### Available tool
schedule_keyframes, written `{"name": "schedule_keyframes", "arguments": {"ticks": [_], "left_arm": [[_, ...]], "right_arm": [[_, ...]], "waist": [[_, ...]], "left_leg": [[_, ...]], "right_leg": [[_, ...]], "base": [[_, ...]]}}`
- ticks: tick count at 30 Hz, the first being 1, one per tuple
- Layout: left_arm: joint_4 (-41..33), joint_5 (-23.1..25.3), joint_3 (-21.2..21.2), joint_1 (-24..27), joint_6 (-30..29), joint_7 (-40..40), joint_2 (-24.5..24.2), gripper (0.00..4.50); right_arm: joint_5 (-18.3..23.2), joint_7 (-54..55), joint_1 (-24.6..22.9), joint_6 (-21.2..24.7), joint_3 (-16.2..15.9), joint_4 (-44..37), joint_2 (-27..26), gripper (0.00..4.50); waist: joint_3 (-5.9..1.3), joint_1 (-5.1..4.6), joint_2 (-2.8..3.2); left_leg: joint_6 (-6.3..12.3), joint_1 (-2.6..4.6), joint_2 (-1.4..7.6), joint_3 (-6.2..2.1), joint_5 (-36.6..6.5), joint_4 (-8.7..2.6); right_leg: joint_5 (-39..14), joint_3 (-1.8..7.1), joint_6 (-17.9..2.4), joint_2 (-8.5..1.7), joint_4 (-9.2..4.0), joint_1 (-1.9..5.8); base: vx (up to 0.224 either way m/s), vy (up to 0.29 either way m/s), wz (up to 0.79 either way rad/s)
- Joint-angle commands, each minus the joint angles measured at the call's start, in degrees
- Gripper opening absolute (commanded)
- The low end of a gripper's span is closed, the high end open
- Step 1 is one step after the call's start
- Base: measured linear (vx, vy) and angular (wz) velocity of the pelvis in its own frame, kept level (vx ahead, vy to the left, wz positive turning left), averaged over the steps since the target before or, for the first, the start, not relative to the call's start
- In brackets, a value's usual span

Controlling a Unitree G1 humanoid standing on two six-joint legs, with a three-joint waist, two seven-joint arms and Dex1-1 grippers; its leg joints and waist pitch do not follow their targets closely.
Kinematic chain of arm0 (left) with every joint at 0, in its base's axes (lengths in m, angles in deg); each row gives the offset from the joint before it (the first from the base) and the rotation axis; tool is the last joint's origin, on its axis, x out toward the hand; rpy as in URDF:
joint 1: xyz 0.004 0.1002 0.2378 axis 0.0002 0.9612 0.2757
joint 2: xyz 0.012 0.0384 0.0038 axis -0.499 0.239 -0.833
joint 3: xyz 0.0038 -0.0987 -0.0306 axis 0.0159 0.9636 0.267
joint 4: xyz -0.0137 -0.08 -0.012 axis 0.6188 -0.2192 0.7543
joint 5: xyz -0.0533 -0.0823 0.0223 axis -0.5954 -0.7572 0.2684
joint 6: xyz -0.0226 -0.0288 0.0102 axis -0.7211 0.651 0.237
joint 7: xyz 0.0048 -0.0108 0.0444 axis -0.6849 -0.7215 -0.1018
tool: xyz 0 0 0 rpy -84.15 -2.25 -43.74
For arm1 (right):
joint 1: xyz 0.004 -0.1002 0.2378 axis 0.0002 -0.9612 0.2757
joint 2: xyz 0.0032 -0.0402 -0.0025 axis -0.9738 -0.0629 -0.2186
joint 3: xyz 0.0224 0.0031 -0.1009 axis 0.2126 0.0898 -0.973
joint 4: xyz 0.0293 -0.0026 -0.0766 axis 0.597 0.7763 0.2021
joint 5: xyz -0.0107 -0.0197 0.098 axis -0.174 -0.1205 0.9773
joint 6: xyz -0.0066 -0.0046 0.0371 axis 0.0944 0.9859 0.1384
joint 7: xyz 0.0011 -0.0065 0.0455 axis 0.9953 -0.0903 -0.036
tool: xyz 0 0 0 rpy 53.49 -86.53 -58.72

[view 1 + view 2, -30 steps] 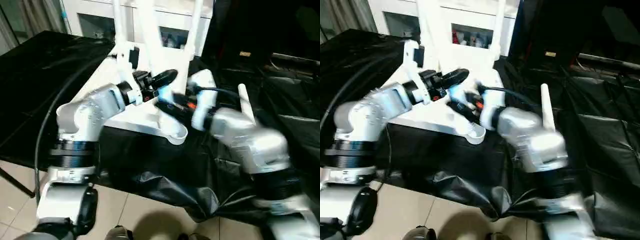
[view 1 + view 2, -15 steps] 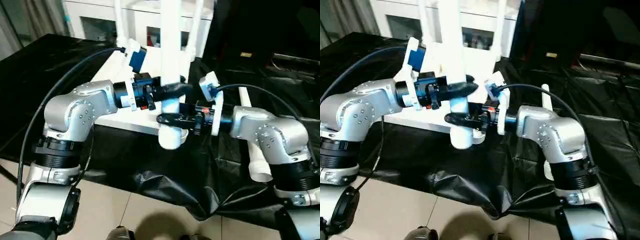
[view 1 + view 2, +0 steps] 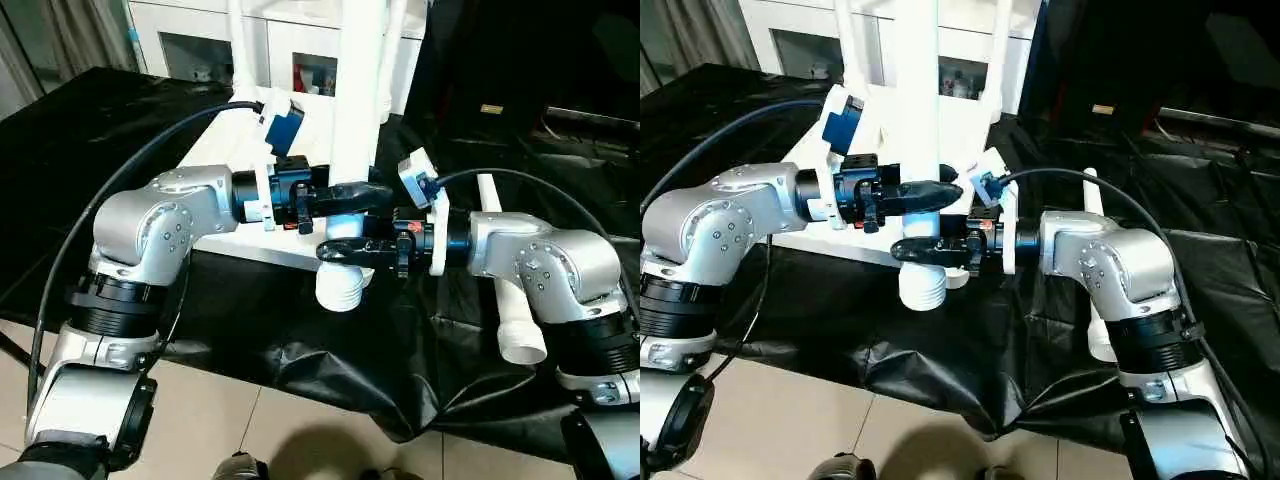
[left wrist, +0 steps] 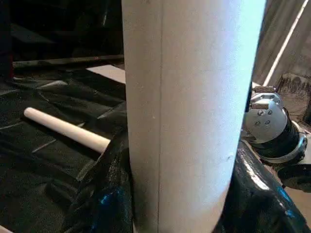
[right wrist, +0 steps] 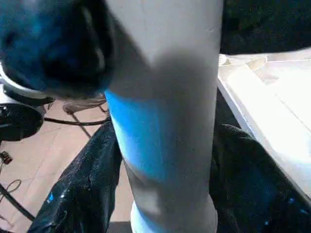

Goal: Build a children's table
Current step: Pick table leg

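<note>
No writing, label, brand, number or sign can be read anywhere in these pictures.
</note>
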Motion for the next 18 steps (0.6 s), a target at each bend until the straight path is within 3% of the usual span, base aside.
{"name": "schedule_keyframes", "arguments": {"ticks": [1, 13, 14, 18], "left_arm": [[-0.07, 0.05, 0.11, -0.55, 0.88, 0.51, 0.11, 1.89], [0.43, 0.04, 0.30, -0.83, 1.50, 0.46, 0.86, 1.89], [0.48, 0.10, 0.28, -0.84, 1.53, 0.55, 0.85, 1.89], [0.40, 0.16, 0.18, -0.75, 1.56, 0.88, 0.71, 1.89]], "right_arm": [[0.22, -0.55, 0.85, -0.90, -0.50, -0.13, 0.33, 2.98], [0.71, -1.54, -0.49, -1.09, -0.73, -0.47, -0.34, 2.98], [0.69, -1.58, -0.59, -1.09, -0.73, -0.45, -0.39, 2.71], [0.71, -1.47, -0.78, -1.19, -0.57, -0.09, -0.57, 2.56]], "waist": [[-5.20, 0.07, -0.44], [-5.12, 0.07, -0.37], [-5.13, 0.06, -0.35], [-5.15, 0.05, -0.27]], "left_leg": [[-2.64, 1.63, 1.12, -0.15, -15.62, -3.87], [-2.74, 1.66, 1.09, -0.24, -16.72, -3.86], [-2.76, 1.67, 1.10, -0.26, -16.73, -3.88], [-2.82, 1.70, 1.11, -0.26, -16.91, -3.89]], "right_leg": [[-23.52, 1.39, -8.19, -2.70, -4.36, 2.50], [-25.70, 1.34, -7.62, -2.76, -4.61, 2.48], [-25.65, 1.32, -7.56, -2.71, -4.58, 2.47], [-24.94, 1.32, -8.01, -2.69, -4.52, 2.45]], "base": [[0.000, 0.000, 0.00], [0.000, 0.000, 0.00], [0.000, 0.000, 0.00], [0.000, 0.000, 0.00]]}}
